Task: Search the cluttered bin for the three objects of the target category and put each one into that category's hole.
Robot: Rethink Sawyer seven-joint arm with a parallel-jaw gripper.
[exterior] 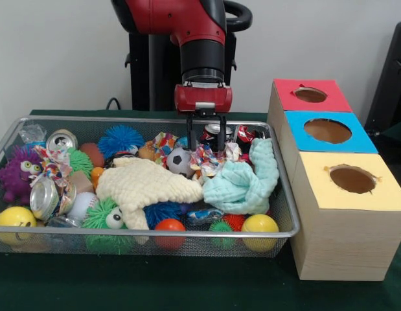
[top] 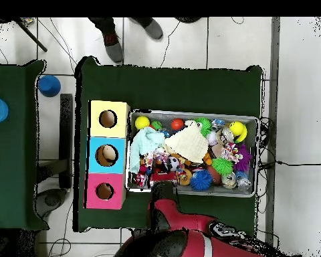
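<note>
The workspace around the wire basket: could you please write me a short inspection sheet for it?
Surface: table with dark green cover.
Job's things: wire mesh bin heaped full; plush animals, nothing seen; sorting box with red, blue and yellow holes beside it.
Clutter: cream cloth, mint cloth, spiky balls, crushed cans, yellow ball, small soccer ball.
Gripper: gripper low over the bin's far side, fingers open.
Cables: several on the floor.
Surroundings: a person's feet nearby.
</note>
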